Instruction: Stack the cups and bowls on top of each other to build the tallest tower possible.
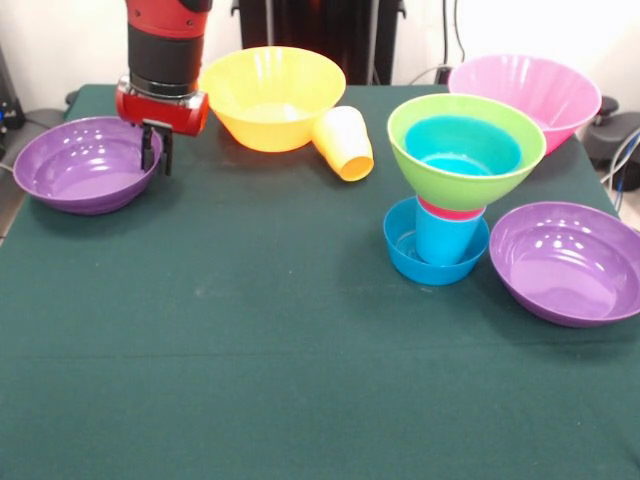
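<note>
My gripper (156, 150) hangs at the right rim of the left purple bowl (80, 165), which rests on the table. Its two dark fingers stand close together, one on each side of the rim, shut on it. The tower (455, 190) stands right of centre. From the bottom it is a small blue bowl (405, 250), a blue cup (447, 240), a red cup's rim (448, 211) and the lime green bowl (500, 170), with a second blue bowl (462, 145) nested inside. The yellow-orange cup (343, 143) lies on its side.
The large orange-yellow bowl (272, 95) stands at the back, touching the fallen cup. The pink bowl (530, 88) sits behind the tower. A second purple bowl (566, 262) sits to the tower's right. The green table (250, 350) stretches across the front.
</note>
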Robot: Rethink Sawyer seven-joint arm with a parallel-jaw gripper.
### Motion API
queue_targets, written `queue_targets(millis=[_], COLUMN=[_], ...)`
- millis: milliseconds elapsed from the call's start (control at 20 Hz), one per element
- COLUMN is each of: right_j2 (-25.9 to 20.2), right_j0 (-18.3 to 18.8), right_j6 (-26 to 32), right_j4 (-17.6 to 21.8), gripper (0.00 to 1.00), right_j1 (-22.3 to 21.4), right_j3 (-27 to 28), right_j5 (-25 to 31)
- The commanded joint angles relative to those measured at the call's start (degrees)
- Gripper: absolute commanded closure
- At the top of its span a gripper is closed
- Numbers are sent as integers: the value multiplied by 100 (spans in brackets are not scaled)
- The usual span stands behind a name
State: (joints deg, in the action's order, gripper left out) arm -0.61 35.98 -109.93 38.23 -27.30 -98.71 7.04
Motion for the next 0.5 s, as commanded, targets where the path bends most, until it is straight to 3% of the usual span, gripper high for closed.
queue_targets(millis=[50,500], right_j2=[-428,-529], right_j0=[-89,-462], right_j6=[-83,-202], right_j4=[177,-314], gripper=[100,100], right_j1=[175,-973], right_j3=[253,-382], right_j5=[12,694])
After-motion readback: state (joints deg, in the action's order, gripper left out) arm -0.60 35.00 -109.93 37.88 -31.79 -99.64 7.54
